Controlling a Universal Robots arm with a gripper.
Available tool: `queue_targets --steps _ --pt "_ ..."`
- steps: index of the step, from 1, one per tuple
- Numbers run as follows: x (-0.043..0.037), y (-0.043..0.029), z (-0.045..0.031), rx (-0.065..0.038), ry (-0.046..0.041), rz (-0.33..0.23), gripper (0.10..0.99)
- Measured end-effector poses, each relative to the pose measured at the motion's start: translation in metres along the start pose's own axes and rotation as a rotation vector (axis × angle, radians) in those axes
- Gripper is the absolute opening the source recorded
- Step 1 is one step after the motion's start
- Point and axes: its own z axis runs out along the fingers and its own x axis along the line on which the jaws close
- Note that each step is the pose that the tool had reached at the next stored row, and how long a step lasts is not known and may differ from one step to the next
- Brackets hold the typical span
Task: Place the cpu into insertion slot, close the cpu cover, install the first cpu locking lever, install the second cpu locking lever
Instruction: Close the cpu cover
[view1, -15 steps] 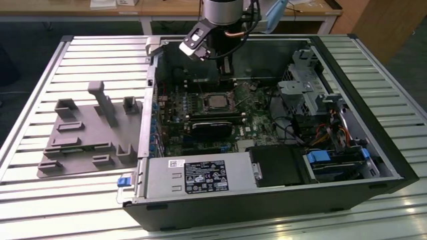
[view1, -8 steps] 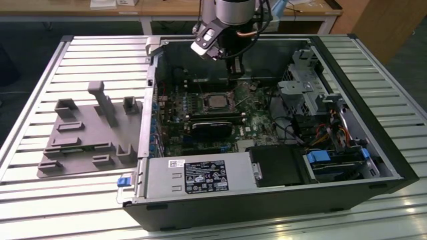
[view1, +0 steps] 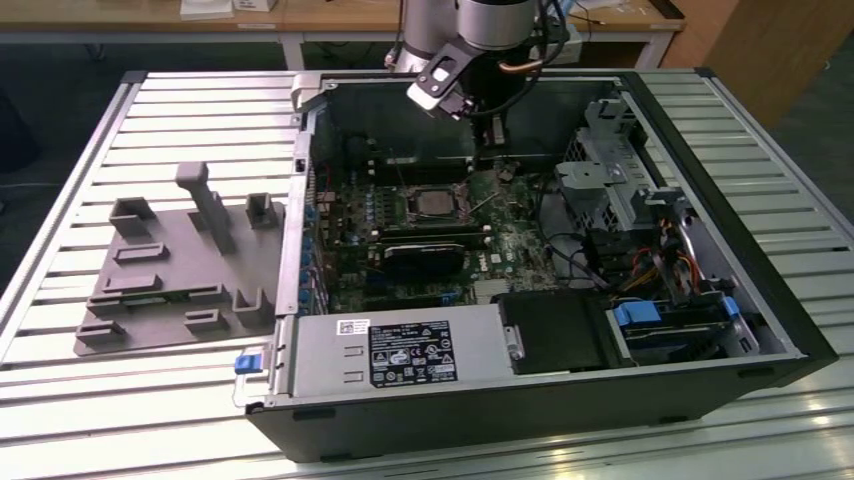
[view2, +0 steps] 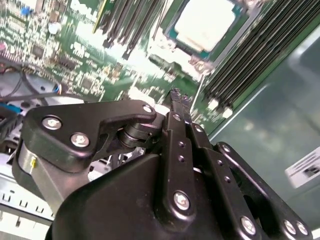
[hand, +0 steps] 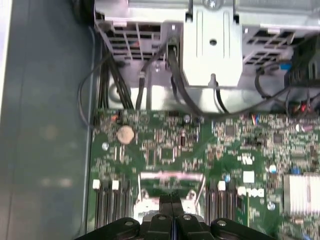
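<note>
Gripper (view1: 495, 158): fingers pressed together, no gap between them in both wrist views (view2: 180, 97) (hand: 171, 201), and nothing held.
Arm (view1: 461, 40): enters from the 12 o'clock edge of the exterior view, with the wrist bent over the rear wall of the computer case (view1: 747, 330). The gripper points steeply down into the open case.
Fingertips: low over the motherboard (view1: 518, 255), at about 2 o'clock from the cpu in the exterior view and near it. Contact with the board cannot be made out.
Cpu (view1: 434, 201): lies flat in the insertion slot (view1: 408, 203), pale face up. In the second wrist view (view2: 205, 22) a green edge shows around that face.
Cpu cover (hand: 171, 176): a pale metal frame just past the fingertips in the first wrist view. Whether it lies flat or is raised cannot be told.
Memory slots (view2: 250, 55): long and black, running beside the cpu.
Black card (view1: 424, 262): at 6 o'clock from the cpu, near it.
Drive cage (hand: 212, 45): grey metal beyond the board's edge, with dark cables hanging in front of it.
Power supply (view1: 400, 355): at the case's 6 o'clock side.
Grey fixture (view1: 160, 290): on the slatted table (view1: 80, 200) at 9 o'clock, outside the case and well apart from the gripper.
</note>
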Motion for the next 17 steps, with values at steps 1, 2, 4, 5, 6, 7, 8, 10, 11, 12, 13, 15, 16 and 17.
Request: queue_targets --steps 1,2,4,5,6,7,8,10,11,12,13,15,16,17 --pt "0.0 0.003 0.0002 0.0 -0.0001 0.0 0.102" --pt "0.0 0.0063 0.0005 0.0 -0.0002 0.0 0.102" --pt "0.0 0.0131 0.0012 0.0 0.0 0.0 0.102" --pt "0.0 0.0167 0.0016 0.0 0.0001 0.0 0.102" --pt "0.0 0.0201 0.0019 0.0 0.0002 0.0 0.102" --pt "0.0001 0.0235 0.0023 0.0 0.0002 0.0 0.102" --pt "0.0 0.0266 0.0025 0.0 0.0001 0.0 0.102" --pt "0.0001 0.0324 0.0031 0.0 0.0 0.0 0.102" --pt "0.0001 0.0345 0.0034 0.0 0.0001 0.0 0.102" --pt "0.0001 0.0362 0.0037 0.0 0.0001 0.0 0.102" --pt "0.0001 0.0377 0.004 0.0 0.0 0.0 0.102" --pt "0.0001 0.0407 0.0054 0.0 0.0 0.001 0.102" --pt "0.0001 0.0418 0.0064 0.0 -0.0001 0.001 0.102" --pt "0.0001 0.0425 0.0077 0.0 -0.0002 0.001 0.102"
